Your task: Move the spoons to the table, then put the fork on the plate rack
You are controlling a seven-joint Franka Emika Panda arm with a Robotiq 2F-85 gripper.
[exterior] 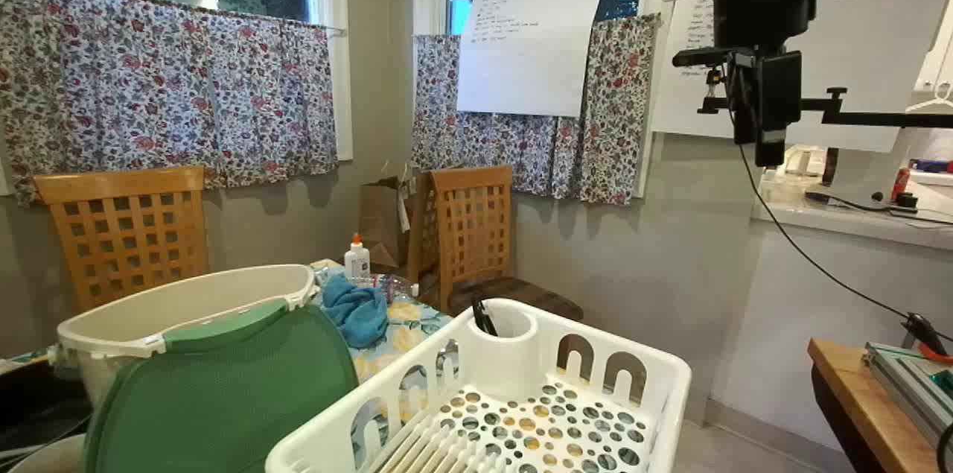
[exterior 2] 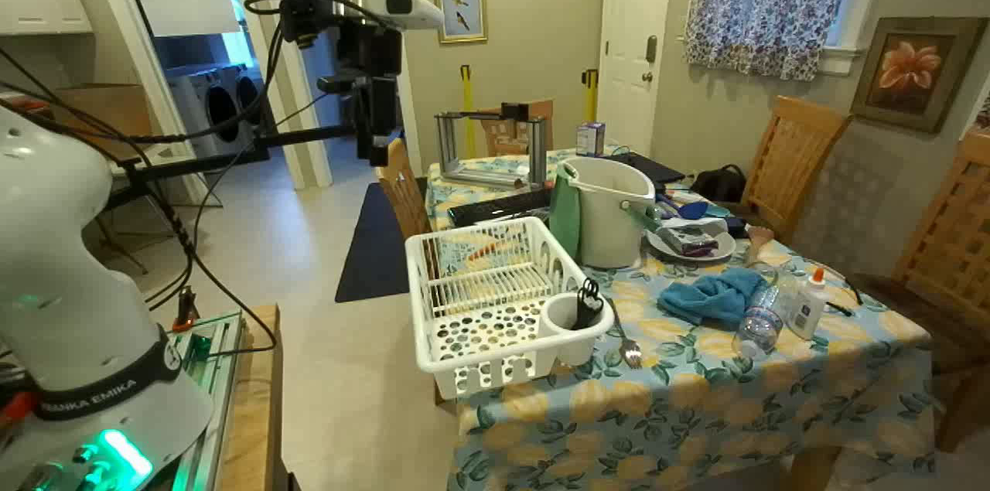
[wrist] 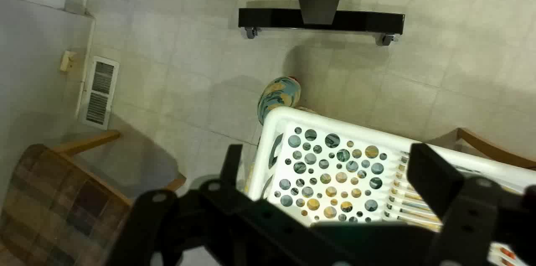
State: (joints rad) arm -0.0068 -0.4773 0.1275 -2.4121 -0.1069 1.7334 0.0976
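Note:
The plate rack is a white plastic dish rack on the tablecloth-covered table. It also shows in an exterior view and in the wrist view. Its round utensil cup holds dark looped-handled utensils; I cannot tell whether they are spoons. A metal fork lies on the table beside the cup. My gripper is open and empty, fingers wide apart. In both exterior views it hangs high, pointing down, well above the rack's level, as here and here.
A cream tub with a green cover stands close to the rack. A blue cloth, a plastic bottle and a glue bottle lie or stand on the table. A blue spoon-like utensil rests near a white plate.

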